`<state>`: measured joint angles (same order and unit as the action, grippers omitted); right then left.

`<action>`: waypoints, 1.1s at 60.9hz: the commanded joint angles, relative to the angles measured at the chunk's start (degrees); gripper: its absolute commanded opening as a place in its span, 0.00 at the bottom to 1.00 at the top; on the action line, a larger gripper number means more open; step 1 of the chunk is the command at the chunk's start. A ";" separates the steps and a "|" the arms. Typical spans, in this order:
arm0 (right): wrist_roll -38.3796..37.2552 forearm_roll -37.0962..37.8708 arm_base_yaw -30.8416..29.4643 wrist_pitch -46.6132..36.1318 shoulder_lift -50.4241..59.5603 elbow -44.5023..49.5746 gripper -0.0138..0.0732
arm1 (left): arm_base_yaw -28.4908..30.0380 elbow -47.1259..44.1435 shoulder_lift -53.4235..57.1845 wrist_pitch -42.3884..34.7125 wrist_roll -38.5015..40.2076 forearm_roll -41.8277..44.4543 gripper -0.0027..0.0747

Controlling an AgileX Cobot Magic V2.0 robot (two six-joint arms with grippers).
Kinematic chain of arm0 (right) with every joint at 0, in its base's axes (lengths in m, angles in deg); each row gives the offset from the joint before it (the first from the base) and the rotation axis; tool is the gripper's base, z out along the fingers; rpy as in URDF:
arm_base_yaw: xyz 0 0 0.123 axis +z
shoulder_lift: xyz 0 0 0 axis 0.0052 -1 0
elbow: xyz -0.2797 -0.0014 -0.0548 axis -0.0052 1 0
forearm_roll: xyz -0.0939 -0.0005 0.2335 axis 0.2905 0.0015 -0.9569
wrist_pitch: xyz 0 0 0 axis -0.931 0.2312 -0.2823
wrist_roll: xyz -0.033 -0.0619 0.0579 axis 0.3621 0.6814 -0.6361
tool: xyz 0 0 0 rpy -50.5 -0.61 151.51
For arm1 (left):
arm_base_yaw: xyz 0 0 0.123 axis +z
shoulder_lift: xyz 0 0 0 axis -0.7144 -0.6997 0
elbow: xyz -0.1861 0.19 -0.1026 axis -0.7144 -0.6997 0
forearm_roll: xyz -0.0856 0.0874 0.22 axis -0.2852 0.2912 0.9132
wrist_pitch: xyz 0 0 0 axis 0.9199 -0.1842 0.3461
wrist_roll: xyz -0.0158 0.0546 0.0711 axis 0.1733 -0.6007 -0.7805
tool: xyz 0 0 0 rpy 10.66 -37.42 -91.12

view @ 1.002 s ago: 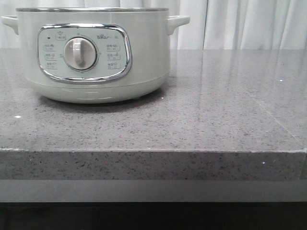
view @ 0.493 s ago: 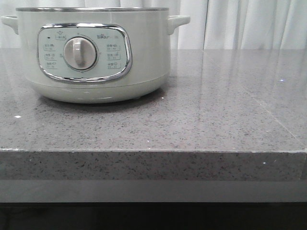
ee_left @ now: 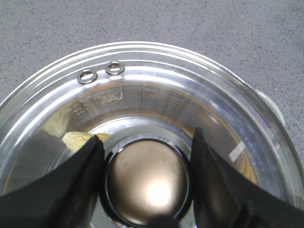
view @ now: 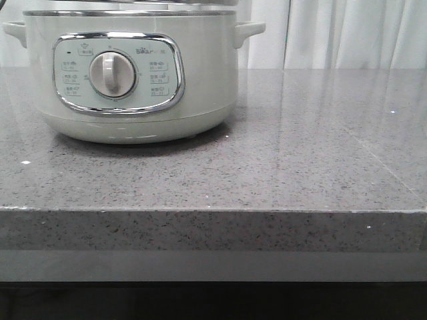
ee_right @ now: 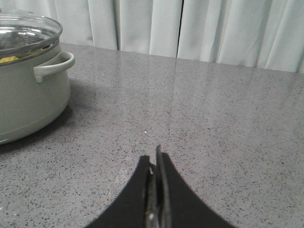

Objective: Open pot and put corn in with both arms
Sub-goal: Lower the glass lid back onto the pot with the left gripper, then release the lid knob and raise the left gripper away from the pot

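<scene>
Sitting on the grey speckled counter [view: 300, 167], the pot [view: 127, 73] has its glass lid [ee_left: 156, 90] on or just above the rim; corn [ee_left: 78, 140] shows yellow through the glass, already inside. Left gripper [ee_left: 147, 178]: fingers either side of the chrome lid knob [ee_left: 147, 178], seemingly clamped on it. Right gripper [ee_right: 156, 190]: closed, empty, low over bare counter, pot well off to its side. Judged step: lid handling, likely re-seating. Next: lower squarely, release knob.
</scene>
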<state>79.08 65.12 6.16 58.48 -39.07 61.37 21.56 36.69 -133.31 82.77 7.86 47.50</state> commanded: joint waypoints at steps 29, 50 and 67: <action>0.60 -0.24 -0.04 -4.79 -0.21 -1.47 0.09 | -0.39 2.45 2.81 0.21 0.26 1.36 0.21; 0.60 -0.24 -0.04 -4.74 -0.21 -1.47 0.09 | 0.93 2.45 2.55 1.13 0.83 1.57 0.21; 0.60 -0.24 -0.04 -4.74 -0.21 -1.47 0.09 | 2.38 1.30 2.55 1.10 1.73 0.31 0.21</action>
<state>79.13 65.12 6.16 58.48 -39.07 61.37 23.20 36.95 -133.75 86.99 8.79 48.21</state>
